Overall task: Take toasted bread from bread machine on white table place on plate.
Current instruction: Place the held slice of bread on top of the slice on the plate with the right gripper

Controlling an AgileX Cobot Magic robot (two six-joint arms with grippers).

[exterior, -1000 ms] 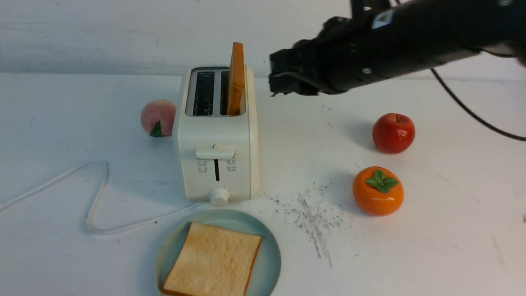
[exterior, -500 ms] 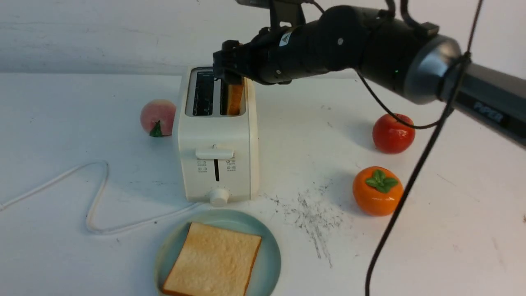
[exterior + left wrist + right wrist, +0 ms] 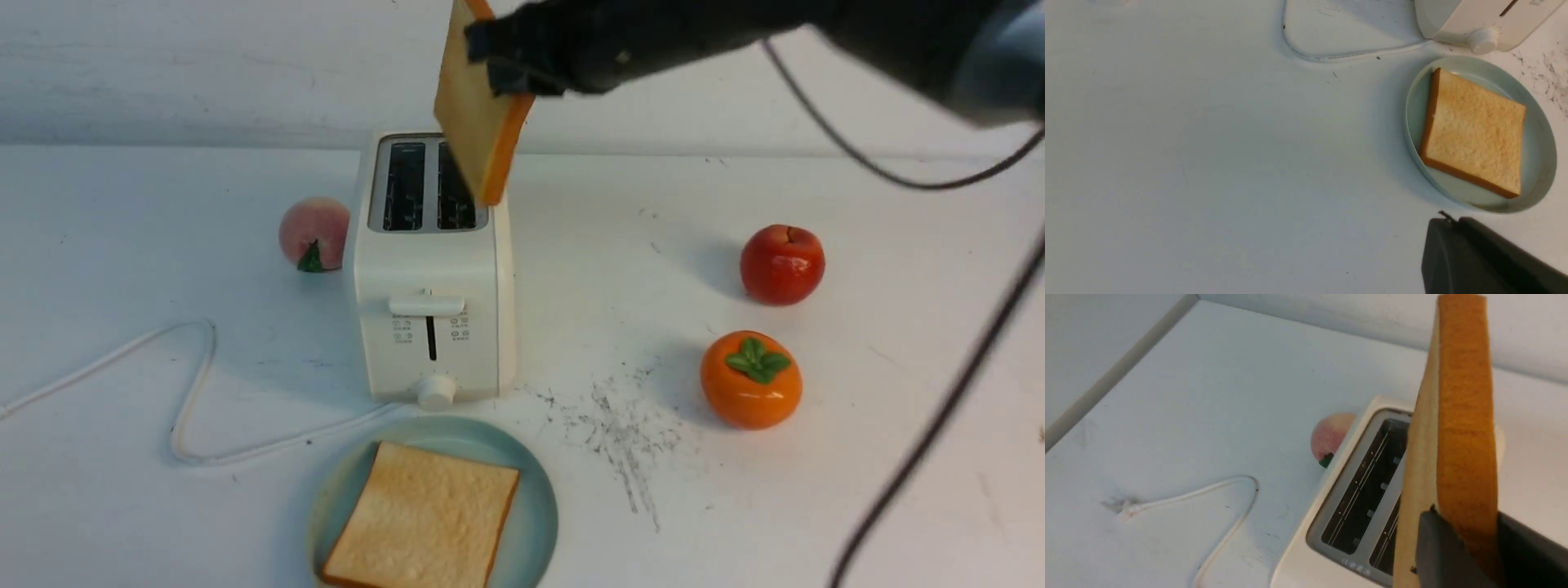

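- White bench [image 3: 122, 245], scuffed grey and scratched dark in places, carries everything.
- Black right arm [image 3: 694, 24] reaches in from the right across the top of the front view. The right jaws are clamped on the upper end of the raised toast [image 3: 469, 106].
- Toaster [image 3: 429, 269] stands mid-bench, with its lever and knob facing the robot.
- Plate [image 3: 539, 514] lies just in front of it.
- Raised toast hangs tilted, clear of the toaster, its lowest corner above the right slot.
- Plated toast [image 3: 424, 518] lies flat on the plate.
- Persimmon [image 3: 751, 380] and apple [image 3: 781, 264] sit to the right, and a peach [image 3: 314, 231] sits just left of the toaster.
- Cord [image 3: 1347, 54] loops to the left.
- Left jaws, near the plate, are closed.
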